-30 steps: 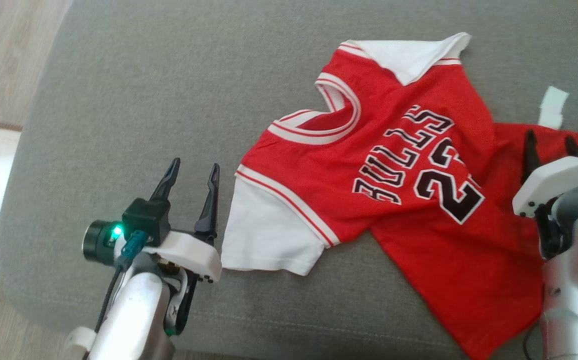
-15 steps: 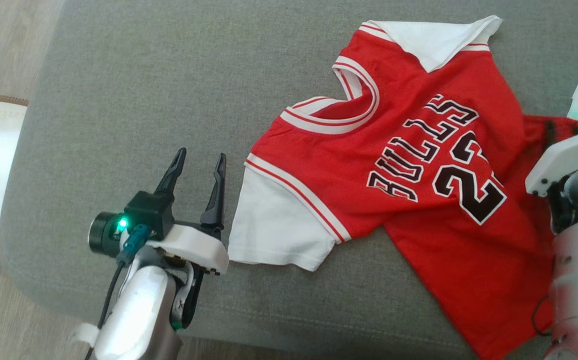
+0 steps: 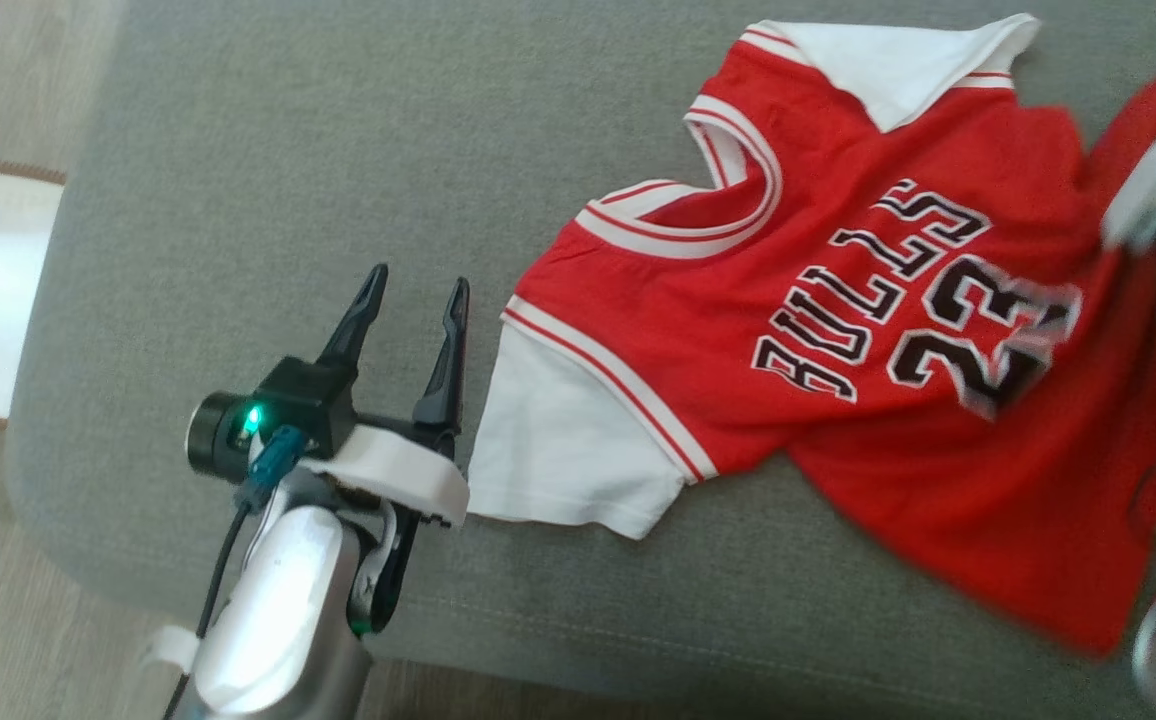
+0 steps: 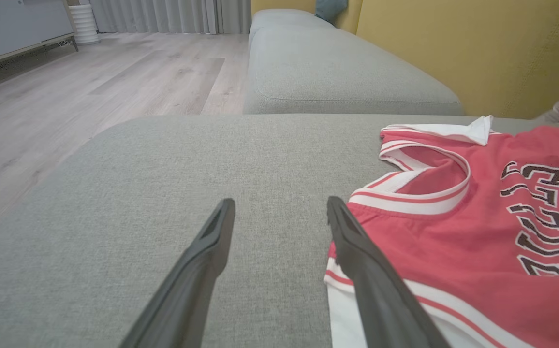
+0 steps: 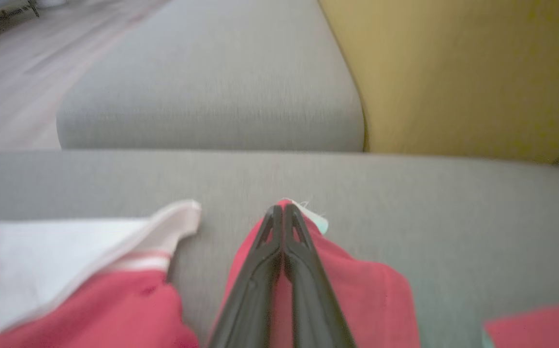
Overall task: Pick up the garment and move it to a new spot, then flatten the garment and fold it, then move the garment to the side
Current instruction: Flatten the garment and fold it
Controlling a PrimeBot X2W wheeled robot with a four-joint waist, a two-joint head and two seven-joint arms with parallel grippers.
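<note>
The garment [image 3: 938, 480], a red jersey with white sleeves and "BULLS 23" in black and white letters, lay spread across the right half of a grey cushion [image 3: 288, 150]. Its neck opening pointed toward the cushion's middle. One white sleeve [image 3: 558, 450] lay flat at the near side, and the other sleeve [image 3: 898, 60] sat folded over at the far edge.

The left jaws stood wide with nothing between them. Their 2 dark fingers [image 4: 212, 251] were over bare cushion just beside the near sleeve. In the left wrist view the inner finger crossed the sleeve's striped edge, but I could not tell whether it touched.

The right jaws were pressed together on the jersey. In the right wrist view their fingers [image 5: 260, 280] met at the tips on a raised peak of red cloth, next to a small white tag [image 5: 316, 220]. In the head view this part of the jersey stood lifted and blurred at the right edge.

Beyond lay a second grey cushion [image 4: 332, 72], a yellow backrest [image 4: 478, 48] and a wooden floor [image 4: 115, 72].
</note>
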